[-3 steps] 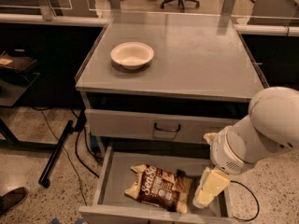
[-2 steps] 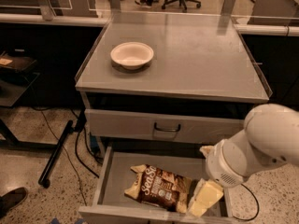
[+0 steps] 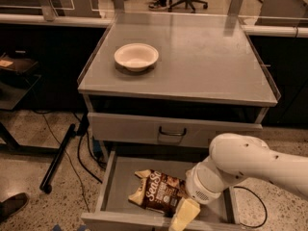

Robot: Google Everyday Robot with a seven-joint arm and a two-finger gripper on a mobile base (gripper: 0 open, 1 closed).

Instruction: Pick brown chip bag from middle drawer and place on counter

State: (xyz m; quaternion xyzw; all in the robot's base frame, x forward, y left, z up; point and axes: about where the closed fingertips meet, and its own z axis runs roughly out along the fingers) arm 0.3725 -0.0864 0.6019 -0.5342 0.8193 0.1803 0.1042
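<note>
The brown chip bag (image 3: 160,192) lies on the floor of the open middle drawer (image 3: 119,187), near its middle. My gripper (image 3: 182,216) hangs over the drawer's front right part, its cream fingers right beside the bag's lower right corner. The white arm reaches in from the right. The counter (image 3: 207,61) is the grey cabinet top above the drawers.
A white round bowl (image 3: 136,57) sits on the counter at the left. A closed grey drawer front with a dark handle (image 3: 172,132) lies above the open drawer. A black pole and cables lie on the floor at the left. Desks and chairs stand behind.
My gripper and arm have moved left and down, from the drawer's right side toward the bag's lower right corner. The bag has not moved.
</note>
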